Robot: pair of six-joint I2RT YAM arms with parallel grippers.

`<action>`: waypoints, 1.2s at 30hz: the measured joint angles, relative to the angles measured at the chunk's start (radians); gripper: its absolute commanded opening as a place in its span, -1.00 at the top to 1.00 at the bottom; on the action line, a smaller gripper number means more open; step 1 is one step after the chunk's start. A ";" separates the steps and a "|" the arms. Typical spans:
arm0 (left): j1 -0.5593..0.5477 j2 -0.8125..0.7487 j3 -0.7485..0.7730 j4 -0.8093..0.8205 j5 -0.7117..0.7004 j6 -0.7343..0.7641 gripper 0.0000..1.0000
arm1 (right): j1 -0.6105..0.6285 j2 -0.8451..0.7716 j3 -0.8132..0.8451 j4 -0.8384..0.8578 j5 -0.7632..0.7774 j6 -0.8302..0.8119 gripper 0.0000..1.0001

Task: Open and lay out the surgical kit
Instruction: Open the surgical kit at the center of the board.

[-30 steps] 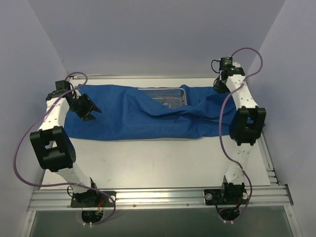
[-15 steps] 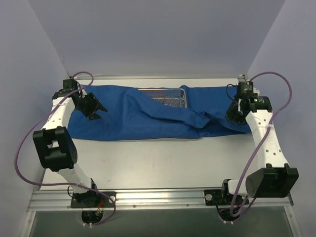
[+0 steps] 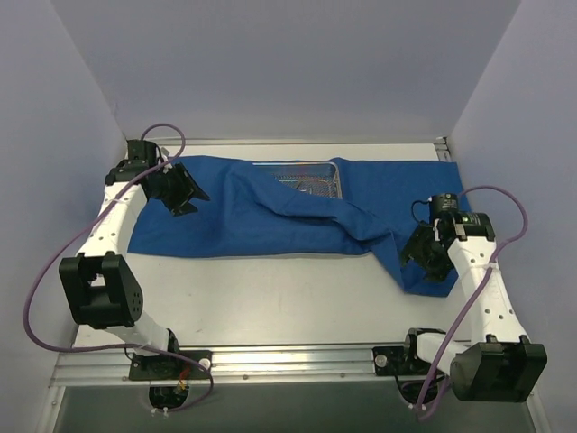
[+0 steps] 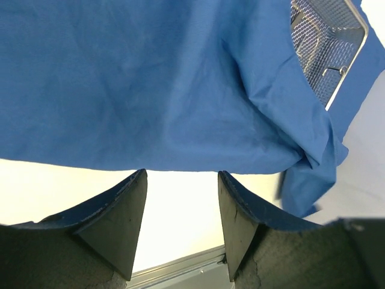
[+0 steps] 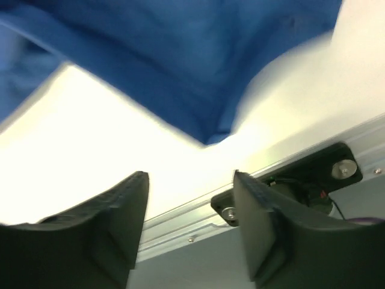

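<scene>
Since the left hand (image 4: 182,176) and right hand (image 5: 190,176) gape empty, pinch the blue cloth wrap (image 3: 243,215) draped over the wire-mesh tray (image 3: 297,164) and peel gently.

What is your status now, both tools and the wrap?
Left tool open, empty, at left end of wrap. Right tool open, empty, by wrap's near right corner. Wrap partly covers tray.

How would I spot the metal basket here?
Find the big blue cloth spread across the far half of the white table. Near the middle of its back edge sits a shallow silver wire-mesh tray, partly covered by a fold. Nothing else there is a silver grid.
</scene>
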 measured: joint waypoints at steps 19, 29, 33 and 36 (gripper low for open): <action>0.000 -0.135 -0.036 -0.055 -0.012 0.117 -0.18 | 0.409 0.827 0.787 0.715 -0.373 -0.177 -0.57; 0.000 -0.137 -0.082 -0.042 0.061 0.152 -0.18 | 0.482 1.308 1.171 0.820 -0.474 -0.222 -0.56; 0.000 -0.137 -0.089 -0.042 0.066 0.152 -0.18 | 0.494 1.346 1.190 0.818 -0.473 -0.231 -0.51; 0.000 -0.137 -0.089 -0.042 0.067 0.152 -0.18 | 0.500 1.351 1.190 0.822 -0.474 -0.246 -0.50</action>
